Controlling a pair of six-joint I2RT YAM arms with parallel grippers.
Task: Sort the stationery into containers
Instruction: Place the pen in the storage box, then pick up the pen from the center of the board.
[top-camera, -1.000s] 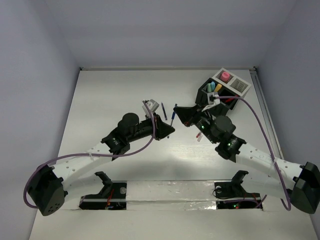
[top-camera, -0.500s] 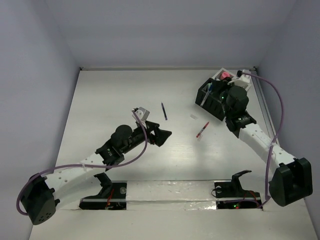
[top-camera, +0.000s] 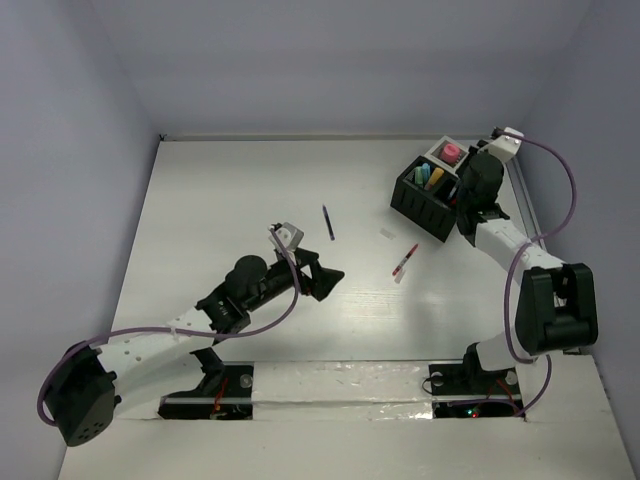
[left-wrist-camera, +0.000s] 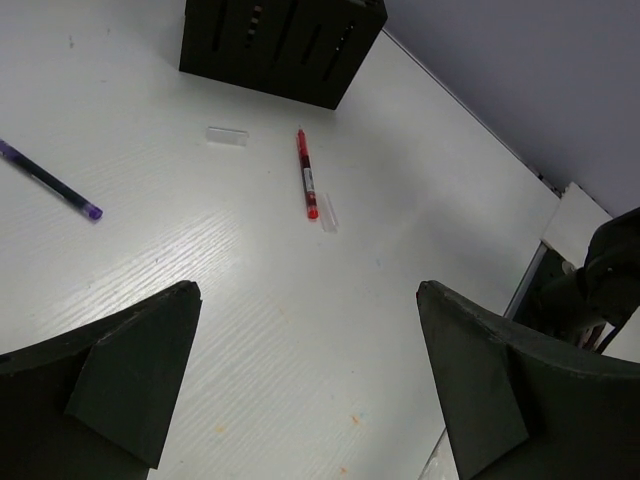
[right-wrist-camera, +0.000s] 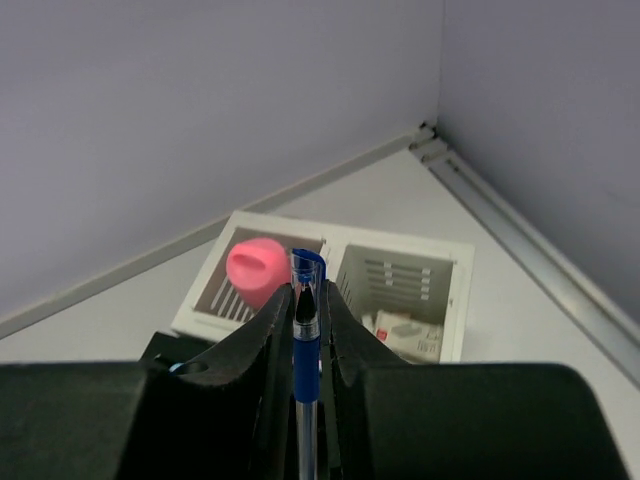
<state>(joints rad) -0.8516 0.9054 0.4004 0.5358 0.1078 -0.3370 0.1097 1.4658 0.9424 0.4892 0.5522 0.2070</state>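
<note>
Right gripper (right-wrist-camera: 305, 305) is pinched tight on a blue pen (right-wrist-camera: 306, 385) at the organizer (top-camera: 424, 206), hard by the far right wall (which compartment, I can't tell). Left gripper (top-camera: 326, 277) gapes wide, empty, over open mid-table; red pen (top-camera: 405, 259) lies loose.

Left arm (top-camera: 150, 335): white link casings marked with small dark holes, black rounded joint housings, and a black block base at 7 o'clock in the overhead view. A purple left cable (top-camera: 45, 395) loops from that base towards the wrist, which carries a small white-grey block. Right arm (top-camera: 498, 236): the same white-and-black build, with a large black housing at 4 o'clock and a purple right cable (top-camera: 573, 195) arcing beside it. Left gripper (left-wrist-camera: 308, 290): fingers (left-wrist-camera: 130, 370) matte black, broad and wedge-shaped. Right gripper (right-wrist-camera: 305, 300): fingers (right-wrist-camera: 270, 340) black, broad and wedge-shaped too.
</note>
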